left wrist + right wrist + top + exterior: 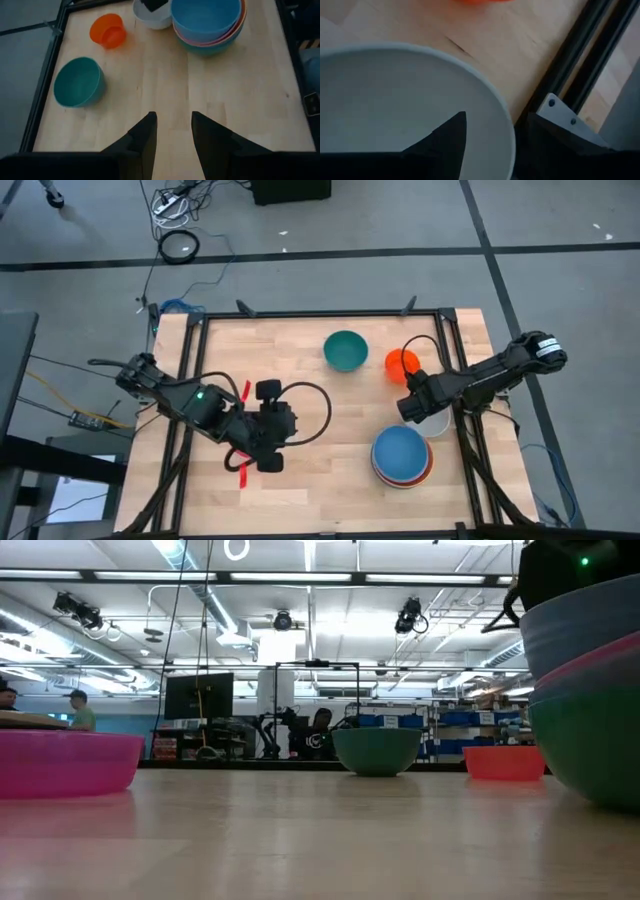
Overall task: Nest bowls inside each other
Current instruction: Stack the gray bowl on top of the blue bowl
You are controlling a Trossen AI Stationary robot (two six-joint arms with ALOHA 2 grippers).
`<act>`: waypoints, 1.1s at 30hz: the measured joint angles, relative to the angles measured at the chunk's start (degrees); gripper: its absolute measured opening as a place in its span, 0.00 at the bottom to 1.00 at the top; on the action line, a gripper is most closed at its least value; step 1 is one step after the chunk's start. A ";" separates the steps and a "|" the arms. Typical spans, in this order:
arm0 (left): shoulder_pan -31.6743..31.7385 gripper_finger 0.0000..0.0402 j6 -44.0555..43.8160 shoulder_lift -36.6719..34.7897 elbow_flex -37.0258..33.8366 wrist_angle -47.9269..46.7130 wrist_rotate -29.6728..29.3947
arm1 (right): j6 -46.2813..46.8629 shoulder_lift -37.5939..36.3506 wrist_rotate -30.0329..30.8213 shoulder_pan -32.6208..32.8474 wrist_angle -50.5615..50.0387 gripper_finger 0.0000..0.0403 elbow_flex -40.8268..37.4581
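My right gripper (pixel 422 412) is open over a white bowl (pixel 438 423) at the table's right edge. In the right wrist view one finger (pixel 445 142) stands inside the white bowl (pixel 395 100) and the other (pixel 547 145) outside its rim, with a gap on both sides. A stack of nested bowls (pixel 402 455), light blue on top, rests on the table nearer the front. A teal bowl (pixel 345 350) and a small orange bowl (pixel 400 363) sit apart at the far side. My left gripper (pixel 172 132) is open over bare table left of centre.
A magenta bowl (pixel 60 760) shows at the low view's left; the high view does not show it. A black frame (pixel 460 380) runs along the table's edges, close beside the white bowl. Bare wood lies between the teal bowl and the stack.
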 joint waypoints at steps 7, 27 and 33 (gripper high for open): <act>0.00 0.33 -1.12 0.02 -0.95 0.14 -0.11 | -0.93 0.00 -0.72 0.02 7.04 0.46 -4.49; 0.00 0.33 -1.14 0.02 -0.95 0.21 -2.88 | 2.84 -1.49 1.15 0.13 7.03 0.05 -6.05; 0.00 0.33 -1.14 0.02 -0.95 0.20 -3.45 | 5.27 -5.27 4.47 0.24 0.15 0.01 -2.50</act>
